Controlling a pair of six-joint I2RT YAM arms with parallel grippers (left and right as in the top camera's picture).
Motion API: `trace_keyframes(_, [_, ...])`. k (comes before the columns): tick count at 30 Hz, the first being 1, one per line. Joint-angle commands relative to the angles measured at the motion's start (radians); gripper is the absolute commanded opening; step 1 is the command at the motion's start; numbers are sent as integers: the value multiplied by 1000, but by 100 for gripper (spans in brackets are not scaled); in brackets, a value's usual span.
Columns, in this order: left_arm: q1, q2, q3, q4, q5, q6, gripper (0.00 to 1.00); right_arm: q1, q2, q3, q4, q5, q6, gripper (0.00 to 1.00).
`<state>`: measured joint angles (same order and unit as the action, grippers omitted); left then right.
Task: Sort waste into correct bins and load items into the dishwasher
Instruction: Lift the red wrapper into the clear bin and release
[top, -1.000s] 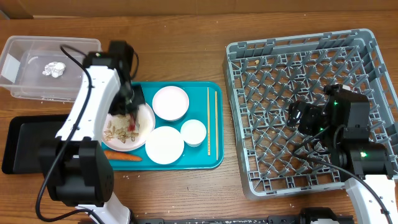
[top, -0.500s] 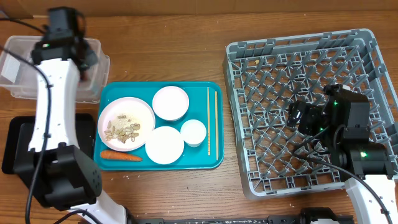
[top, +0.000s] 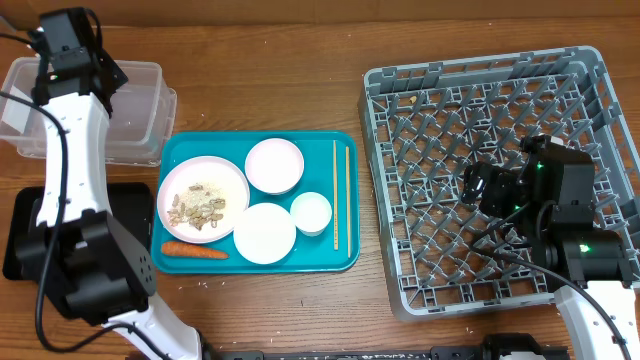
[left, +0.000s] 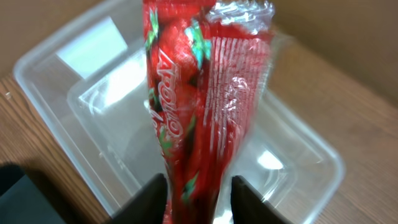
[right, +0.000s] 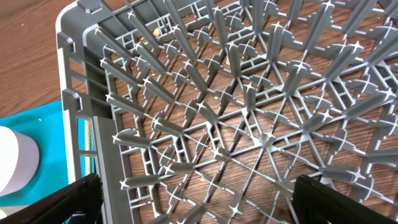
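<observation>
The red wrapper (left: 199, 93), printed with strawberries, stands upright between the fingers of my left gripper (left: 199, 180) above the clear tub (left: 292, 162). The jaws stand apart, with a slight gap beside the wrapper. From overhead, my left gripper (top: 103, 75) hangs over the tub (top: 145, 100) at the far left. My right gripper (right: 199, 190) is wide open and empty above the grey dishwasher rack (right: 249, 93), hovering at the rack's middle (top: 478, 188). Beige scraps (top: 200, 203) lie in a pale dish, and the carrot stick (top: 196, 251) lies on the teal tray (top: 345, 258).
The teal tray also carries a white bowl (top: 274, 165), a white plate (top: 265, 233), a small cup (top: 311, 212) and chopsticks (top: 336, 195). The black tray (top: 25, 235) sits at the left edge under my left arm. The rack (top: 590, 90) fills the right side.
My left arm swung from the scrap dish up to the clear tub with the wrapper. Its jaws have parted since. The right arm has not moved.
</observation>
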<state>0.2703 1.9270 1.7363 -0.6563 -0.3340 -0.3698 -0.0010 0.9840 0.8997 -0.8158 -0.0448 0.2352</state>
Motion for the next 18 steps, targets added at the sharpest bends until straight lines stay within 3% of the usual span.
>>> trace_keyframes(1, [5, 35, -6, -18, -13, 0, 45, 0, -6, 25, 1, 0, 2, 100])
trace_keyframes(9, [3, 14, -5, -38, 38, 59, 50, 0, -6, 25, 1, -1, 2, 100])
trace_keyframes(18, [-72, -33, -6, -173, 520, 138, 51, 0, -6, 25, 2, -1, 2, 100])
